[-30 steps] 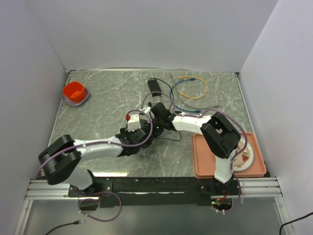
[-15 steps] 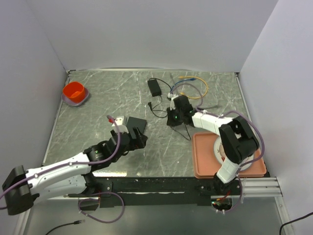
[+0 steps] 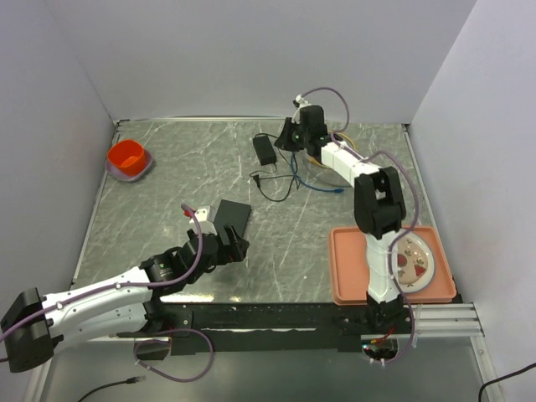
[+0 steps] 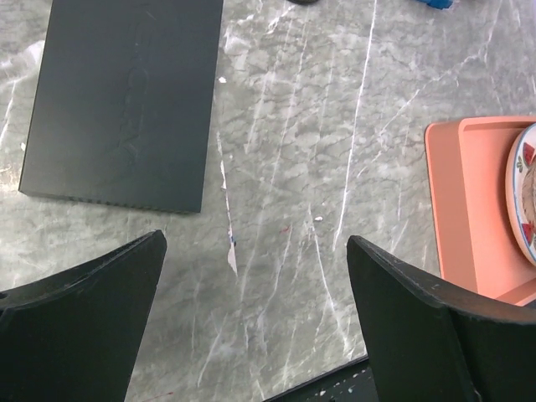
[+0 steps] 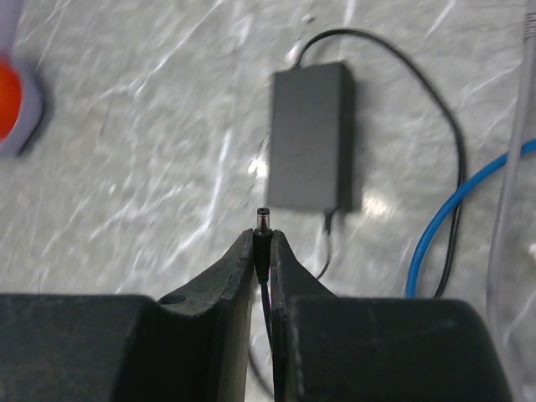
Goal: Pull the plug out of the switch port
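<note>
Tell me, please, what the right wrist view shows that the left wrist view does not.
Only the right wrist view: the right gripper shut on the plug, the adapter beyond it, a blue cable and a blurred orange bowl at the edge. Only the left wrist view: the left gripper open, the switch, a tray and a plate. Both: the marbled table.

We read no text, label, brand, number or sign in any view. The flat black box point(image 4: 121, 100) shows only a faint mark on its top face, too indistinct to read.
</note>
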Robot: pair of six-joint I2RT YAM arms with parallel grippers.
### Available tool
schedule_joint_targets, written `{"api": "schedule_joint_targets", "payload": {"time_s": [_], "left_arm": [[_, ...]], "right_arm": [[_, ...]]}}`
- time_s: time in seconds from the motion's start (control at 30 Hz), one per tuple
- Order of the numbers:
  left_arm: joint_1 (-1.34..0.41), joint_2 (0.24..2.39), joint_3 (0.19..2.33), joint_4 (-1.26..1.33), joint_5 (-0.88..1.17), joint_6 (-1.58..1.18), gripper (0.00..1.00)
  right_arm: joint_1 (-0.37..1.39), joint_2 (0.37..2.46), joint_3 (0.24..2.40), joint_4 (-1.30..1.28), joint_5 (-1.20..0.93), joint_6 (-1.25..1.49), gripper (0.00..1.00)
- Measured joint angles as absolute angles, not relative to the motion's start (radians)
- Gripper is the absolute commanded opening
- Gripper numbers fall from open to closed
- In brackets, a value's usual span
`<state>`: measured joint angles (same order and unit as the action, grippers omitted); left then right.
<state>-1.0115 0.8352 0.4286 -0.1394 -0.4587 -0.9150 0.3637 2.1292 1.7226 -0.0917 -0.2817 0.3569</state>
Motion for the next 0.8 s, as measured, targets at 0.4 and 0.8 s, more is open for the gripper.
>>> {"api": "schedule_joint_targets", "payload": {"time_s": [0.4,0.8], "left_arm": [[-1.014,0.792,0.428,-0.149,-0.485,-0.923,0.97],[-1.011,0.991,0.529,-0.237,-0.594,-1.045,0.96]], "right_arm": [[0.364,2.13,1.463,0.08,-0.167,0.437,0.76],[0.614,1.517,1.144,0.382,-0.103,0.426,0.21]]}}
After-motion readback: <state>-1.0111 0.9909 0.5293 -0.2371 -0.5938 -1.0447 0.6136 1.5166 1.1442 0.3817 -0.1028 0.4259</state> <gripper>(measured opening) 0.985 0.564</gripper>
